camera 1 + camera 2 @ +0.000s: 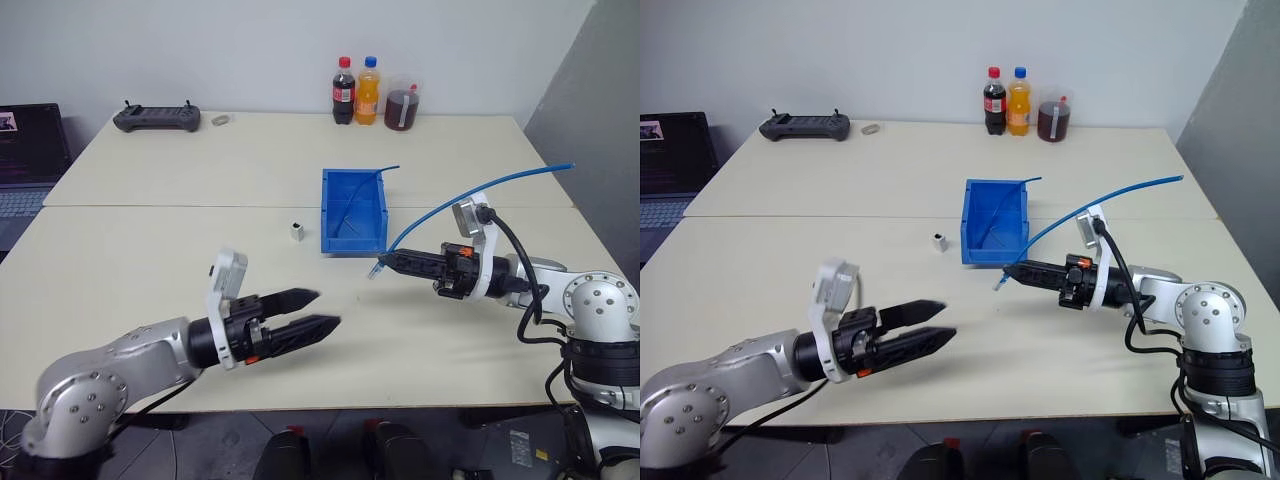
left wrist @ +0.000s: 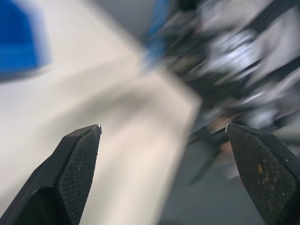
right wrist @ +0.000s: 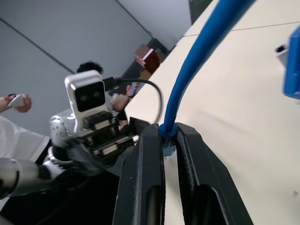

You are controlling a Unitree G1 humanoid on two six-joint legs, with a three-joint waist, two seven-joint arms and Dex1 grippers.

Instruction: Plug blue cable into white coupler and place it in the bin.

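Blue cable (image 1: 470, 197) pinched between right fingers (image 1: 400, 262), above the table (image 1: 150, 260).

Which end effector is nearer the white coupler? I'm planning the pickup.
Left end effector, open, in front of the white coupler; the right end effector, holding the blue cable, sits slightly farther away.

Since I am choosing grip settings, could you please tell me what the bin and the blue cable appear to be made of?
The bin: apparently rigid moulded plastic, evenly blue, with thin straight walls. The blue cable: probably a smooth plastic or rubbery jacket; it bends in a free arc from the right tool, with a small clear plug at its end.
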